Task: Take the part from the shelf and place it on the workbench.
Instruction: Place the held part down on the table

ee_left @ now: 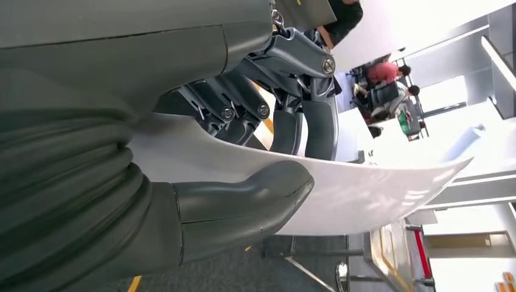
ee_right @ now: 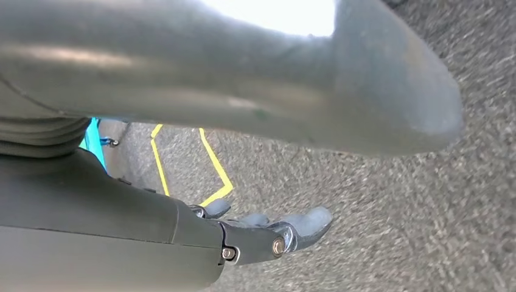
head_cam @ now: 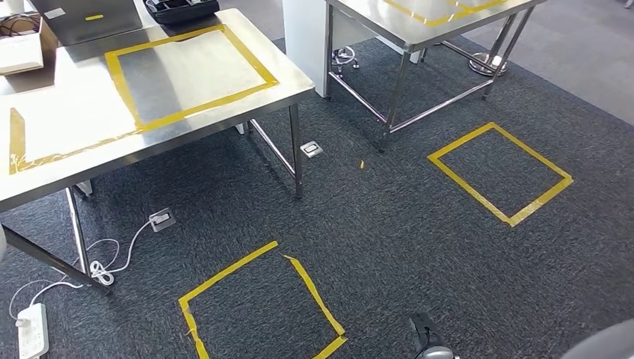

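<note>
Ahead on the carpet stands a steel bench (head_cam: 60,112) marked with a yellow tape rectangle (head_cam: 187,71). At the left wrist, the left hand (ee_left: 243,158) grips a white curved part (ee_left: 365,194) between thumb and fingers (ee_left: 304,131). At the right wrist, the right hand (ee_right: 268,170) hangs over carpet, fingers apart, holding nothing.

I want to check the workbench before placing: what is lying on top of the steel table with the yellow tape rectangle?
On the steel table: a yellow tape rectangle with bare metal inside, a cardboard box and a black tray at the far edge. The box's contents are unclear.
</note>
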You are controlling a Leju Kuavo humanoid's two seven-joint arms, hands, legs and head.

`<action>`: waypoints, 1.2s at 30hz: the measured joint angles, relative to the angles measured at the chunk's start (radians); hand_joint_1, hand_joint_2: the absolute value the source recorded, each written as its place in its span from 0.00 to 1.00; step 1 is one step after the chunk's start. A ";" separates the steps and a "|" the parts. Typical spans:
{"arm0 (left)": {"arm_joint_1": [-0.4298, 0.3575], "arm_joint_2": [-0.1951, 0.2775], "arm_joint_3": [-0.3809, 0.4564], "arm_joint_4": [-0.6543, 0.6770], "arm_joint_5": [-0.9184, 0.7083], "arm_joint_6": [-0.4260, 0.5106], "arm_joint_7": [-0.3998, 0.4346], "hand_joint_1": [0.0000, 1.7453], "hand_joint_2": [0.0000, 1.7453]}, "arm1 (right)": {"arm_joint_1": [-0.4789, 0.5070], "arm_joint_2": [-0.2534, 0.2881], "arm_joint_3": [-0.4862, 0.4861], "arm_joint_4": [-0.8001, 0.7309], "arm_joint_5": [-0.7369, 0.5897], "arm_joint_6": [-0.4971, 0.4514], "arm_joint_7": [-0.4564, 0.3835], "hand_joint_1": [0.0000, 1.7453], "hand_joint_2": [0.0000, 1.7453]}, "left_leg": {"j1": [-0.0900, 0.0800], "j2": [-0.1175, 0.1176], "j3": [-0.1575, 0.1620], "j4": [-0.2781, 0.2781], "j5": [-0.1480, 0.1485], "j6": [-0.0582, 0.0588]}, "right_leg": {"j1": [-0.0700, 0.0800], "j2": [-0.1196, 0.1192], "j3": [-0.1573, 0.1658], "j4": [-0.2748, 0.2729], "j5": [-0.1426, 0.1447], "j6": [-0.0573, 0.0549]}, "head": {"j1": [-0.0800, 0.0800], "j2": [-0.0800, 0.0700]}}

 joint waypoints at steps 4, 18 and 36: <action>-0.010 -0.005 0.004 -0.003 -0.005 0.002 0.005 1.00 1.00 | -0.004 0.001 -0.010 0.000 -0.010 -0.011 0.016 0.00 0.00 | -0.005 -0.014 -0.009 0.015 -0.007 -0.012 | -0.005 0.017 0.063 -0.159 0.055 -0.004 | 0.000 0.000; -0.002 -0.009 0.040 -0.025 -0.020 0.014 -0.013 1.00 1.00 | -0.005 0.001 -0.022 0.000 -0.003 -0.003 -0.005 0.00 0.00 | -0.005 -0.011 0.000 -0.006 0.002 -0.029 | -0.002 0.018 0.062 -0.161 0.058 -0.023 | -0.001 0.000; 0.008 -0.020 0.067 -0.031 -0.046 -0.001 -0.015 1.00 1.00 | -0.004 0.001 -0.022 0.000 0.002 0.006 -0.015 0.00 0.00 | -0.007 -0.011 -0.004 0.000 -0.001 -0.031 | -0.004 0.017 0.063 -0.163 0.059 -0.021 | -0.001 0.000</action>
